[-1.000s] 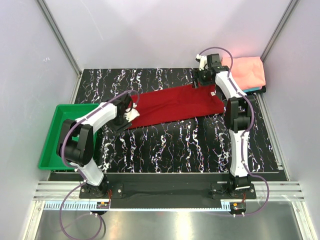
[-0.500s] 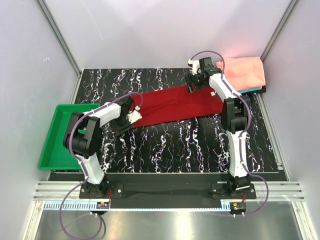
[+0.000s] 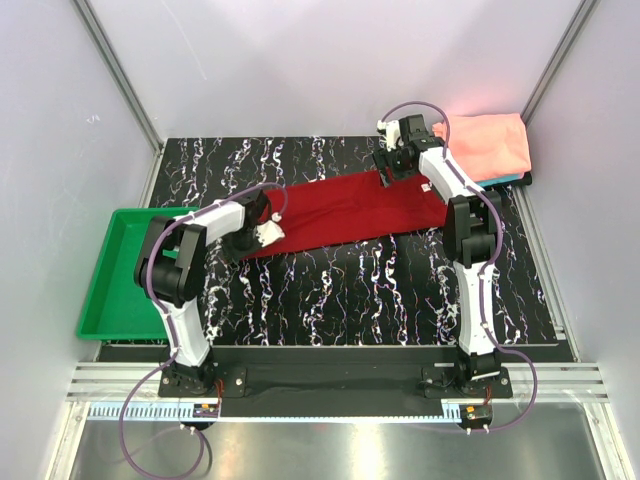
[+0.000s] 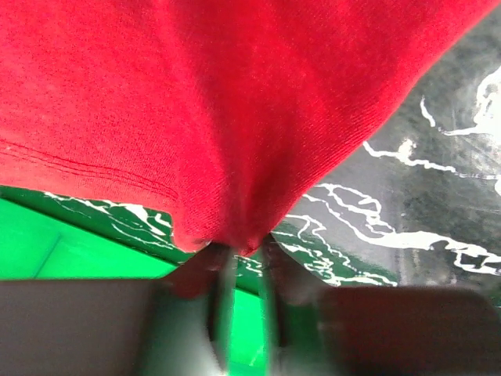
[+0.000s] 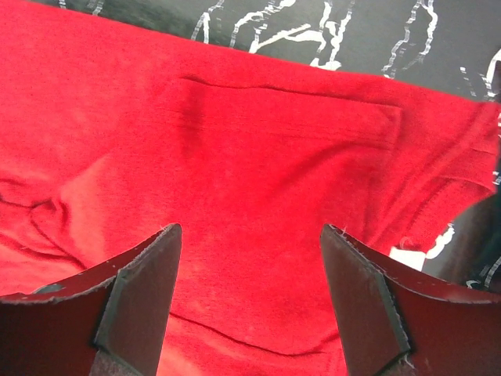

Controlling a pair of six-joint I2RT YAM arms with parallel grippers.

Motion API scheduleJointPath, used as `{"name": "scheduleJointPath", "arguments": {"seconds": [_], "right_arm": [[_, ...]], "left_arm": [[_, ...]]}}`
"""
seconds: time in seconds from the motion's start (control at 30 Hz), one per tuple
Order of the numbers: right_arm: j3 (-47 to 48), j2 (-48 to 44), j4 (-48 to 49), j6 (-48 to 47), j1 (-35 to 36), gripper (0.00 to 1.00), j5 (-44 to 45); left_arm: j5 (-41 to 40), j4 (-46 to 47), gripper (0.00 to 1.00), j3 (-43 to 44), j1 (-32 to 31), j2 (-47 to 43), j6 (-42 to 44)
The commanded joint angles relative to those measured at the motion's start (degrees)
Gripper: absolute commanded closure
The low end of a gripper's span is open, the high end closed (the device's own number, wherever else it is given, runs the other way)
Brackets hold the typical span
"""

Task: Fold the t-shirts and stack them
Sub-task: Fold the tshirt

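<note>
From above, the dark red t-shirt (image 3: 350, 212) lies stretched across the marbled table (image 3: 350, 290), with a folded salmon-pink t-shirt (image 3: 490, 143) at the far right corner. The left wrist view shows the left gripper (image 4: 241, 262) pinching the red edge, the green tray (image 4: 47, 251) beyond. In the right wrist view, the right gripper (image 5: 249, 235) stands spread wide over red cloth.

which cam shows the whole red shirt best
The top external view: the dark red t-shirt shows whole, stretched out between both arms. The left wrist view shows only a bunched edge up close; the right wrist view only a flat patch with seams.
</note>
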Motion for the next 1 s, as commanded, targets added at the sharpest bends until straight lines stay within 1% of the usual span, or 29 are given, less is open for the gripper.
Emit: {"name": "scheduleJointPath", "arguments": {"seconds": [0.0,0.03,0.2,0.27,0.53,0.63,0.8,0.97], "right_arm": [[-0.1,-5.6,1.6,-1.6,0.1,0.21,2.8],[-0.9,-6.0,1.6,-1.5,0.1,0.21,3.5],[-5.4,-8.8,1.8,2.2,-0.6,0.22,3.7],[-5.4,-8.7,-0.3,2.8,-0.7,0.22,2.1],[-4.2,-6.4,-2.1,7.9,-1.3,0.21,-2.0],[-5.9,-6.5,-2.7,10.2,-1.3,0.21,-3.4],[-8.6,-5.8,-2.5,12.4,-1.1,0.21,-4.1],[-7.6,-3.6,-2.5,12.7,-0.9,0.21,-3.9]], "left_arm": [[2.8,-3.4,0.92,2.2,0.2,0.4,-0.6],[3.3,-5.0,1.0,2.4,0.1,-0.1,-1.0],[3.9,-9.9,1.0,0.6,-2.6,-2.4,-1.9],[4.6,-10.9,1.0,-0.5,-4.5,-3.7,-1.9],[8.6,-16.9,1.0,-4.0,-11.0,-7.3,-3.8],[9.2,-18.3,1.0,-4.9,-13.4,-8.8,-4.8],[10.7,-20.8,1.0,-5.1,-17.1,-10.4,-6.1],[11.9,-22.2,1.0,-4.1,-22.0,-10.3,-7.0]]}}
